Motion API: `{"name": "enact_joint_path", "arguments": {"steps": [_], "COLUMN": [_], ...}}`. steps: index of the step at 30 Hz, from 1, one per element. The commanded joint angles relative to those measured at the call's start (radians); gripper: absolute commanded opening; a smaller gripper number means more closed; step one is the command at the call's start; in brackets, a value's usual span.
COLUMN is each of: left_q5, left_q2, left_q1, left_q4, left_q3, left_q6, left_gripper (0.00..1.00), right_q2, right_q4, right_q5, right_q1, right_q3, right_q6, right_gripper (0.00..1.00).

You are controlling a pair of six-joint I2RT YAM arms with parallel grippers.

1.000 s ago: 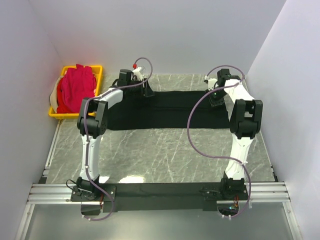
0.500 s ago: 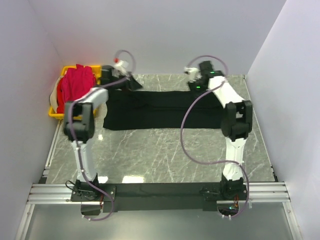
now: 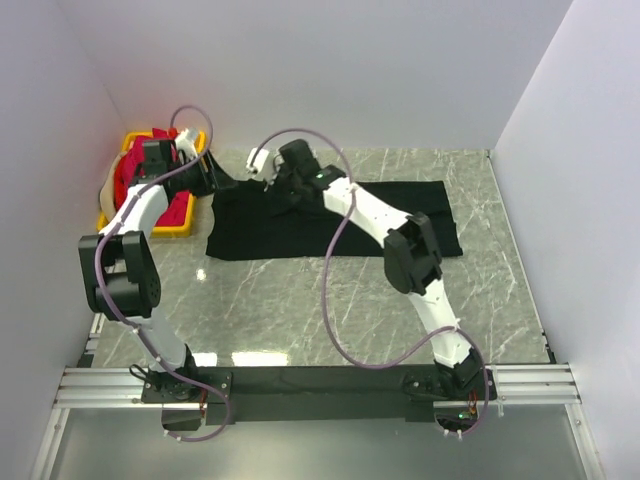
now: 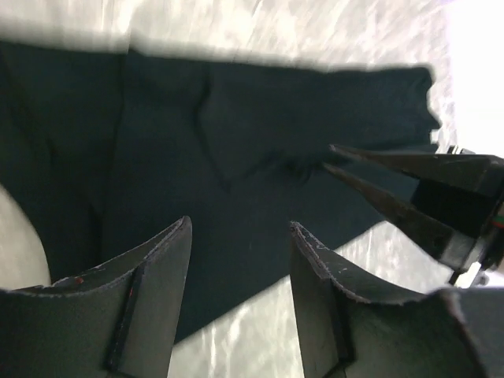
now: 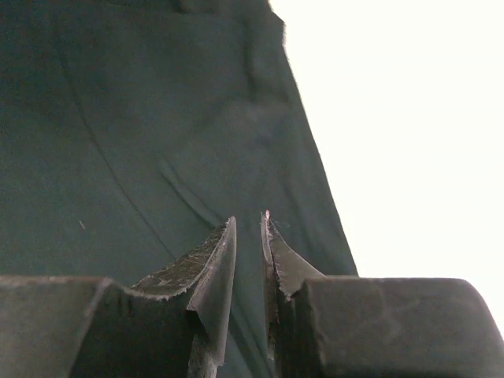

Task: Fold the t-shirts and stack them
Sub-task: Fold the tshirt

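Observation:
The large black t-shirt (image 3: pixel 400 215) lies spread along the far part of the table, wrinkled at its left end (image 4: pixel 236 134). Pink t-shirts (image 3: pixel 127 178) are heaped in the yellow crate (image 3: pixel 178 228) at the far left. My left gripper (image 3: pixel 212 183) hovers over the shirt's left end beside the crate; its jaws (image 4: pixel 240 223) stand partly open and hold nothing. My right arm reaches across to the left, its gripper (image 3: pixel 268 183) low over the shirt's left part. Its fingers (image 4: pixel 378 185) stand a narrow gap apart (image 5: pixel 249 216), with only cloth behind them.
White walls close in the table at the back and both sides. The crate stands against the left wall at the table's far left corner. Purple cables loop above both arms. Bare marble tabletop (image 3: pixel 330 300) lies between the shirt and the arm bases.
Both arms have swung left. The right gripper left the shirt's far right corner and crossed to its left part. The left gripper moved toward the crate. The shirt's left end is now rumpled.

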Motion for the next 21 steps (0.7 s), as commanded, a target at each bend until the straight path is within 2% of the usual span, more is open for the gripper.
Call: {"name": "enact_joint_path", "arguments": {"steps": [1, 9, 21], "left_q5": [-0.034, -0.129, -0.109], "left_q2": [-0.035, 0.007, 0.106], "left_q1": [0.001, 0.001, -0.005], "left_q4": [-0.052, -0.106, -0.118], "left_q3": [-0.02, -0.014, 0.003], "left_q6": [-0.015, -0.029, -0.034], "left_gripper": [0.57, 0.57, 0.54], "right_q2": [0.061, 0.127, 0.179], "right_q4": [0.063, 0.101, 0.104], "right_q5": [0.004, -0.027, -0.062], "right_q1": [0.026, 0.06, 0.08], "right_q3": [0.065, 0.082, 0.071], "right_q6": [-0.044, -0.074, -0.107], "right_gripper": [0.26, 0.3, 0.37]}}
